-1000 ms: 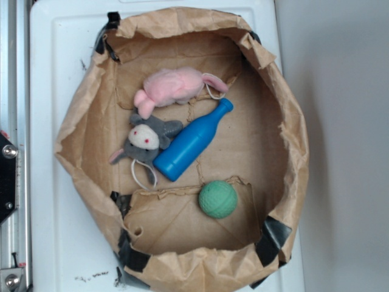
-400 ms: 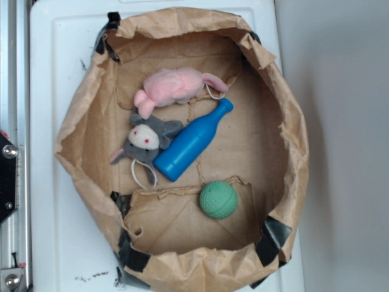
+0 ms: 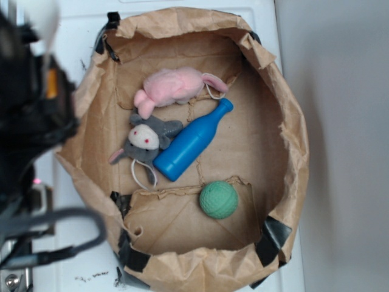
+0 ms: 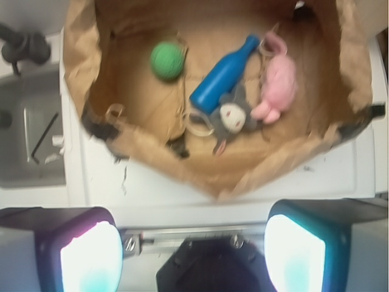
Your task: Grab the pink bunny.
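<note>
Pink bunny point(image 3: 172, 87) is lying in the upper part of the brown paper bag point(image 3: 285, 131), which is sitting rolled open on a white surface point(image 3: 61, 36). In the exterior view its long axis is running roughly left to right, tilted slightly, with the darker-lined ears point(image 3: 214, 84) trailing out to the right and the rounded end pointing lower left. In the wrist view the bunny point(image 4: 276, 86) is showing at upper right, long axis near vertical, ears toward the top.

Just below it a grey plush point(image 3: 144, 140) with white face and red eyes is lying, touching or nearly touching the bunny's lower-left end. A blue bottle point(image 3: 191, 140) is resting diagonally beside the grey plush, neck pointing up-right, near the bunny's ears. A green ball point(image 3: 218, 199) is sitting well apart, lower in the bag.

Gripper point(image 4: 193, 255) is hanging outside the bag, over the white surface, fingers point(image 4: 90, 257) spread wide with nothing between them. Arm is appearing as a dark blur at the exterior view's left edge.
</note>
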Available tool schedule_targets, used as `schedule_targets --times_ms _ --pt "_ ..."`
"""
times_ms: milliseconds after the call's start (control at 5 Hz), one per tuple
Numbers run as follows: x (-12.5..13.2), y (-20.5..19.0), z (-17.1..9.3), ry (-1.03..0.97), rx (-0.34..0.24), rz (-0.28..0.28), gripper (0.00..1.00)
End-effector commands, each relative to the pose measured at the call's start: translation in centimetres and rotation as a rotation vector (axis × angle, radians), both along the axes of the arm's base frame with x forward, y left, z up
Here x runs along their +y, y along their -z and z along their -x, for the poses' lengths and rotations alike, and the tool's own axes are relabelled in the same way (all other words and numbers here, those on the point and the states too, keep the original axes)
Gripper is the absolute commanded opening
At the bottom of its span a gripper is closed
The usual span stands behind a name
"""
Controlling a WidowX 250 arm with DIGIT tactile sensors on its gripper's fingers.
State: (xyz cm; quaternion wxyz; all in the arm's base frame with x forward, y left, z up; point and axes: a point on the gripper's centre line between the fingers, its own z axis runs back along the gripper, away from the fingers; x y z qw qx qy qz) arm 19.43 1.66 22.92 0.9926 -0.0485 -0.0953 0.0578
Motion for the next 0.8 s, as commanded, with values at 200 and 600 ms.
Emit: schedule_targets --times_ms 200,600 --pt "5.7 3.2 -7.2 -0.074 -0.022 0.046 1.00" --pt "5.7 3.2 -7.2 -0.074 -0.022 0.046 1.00"
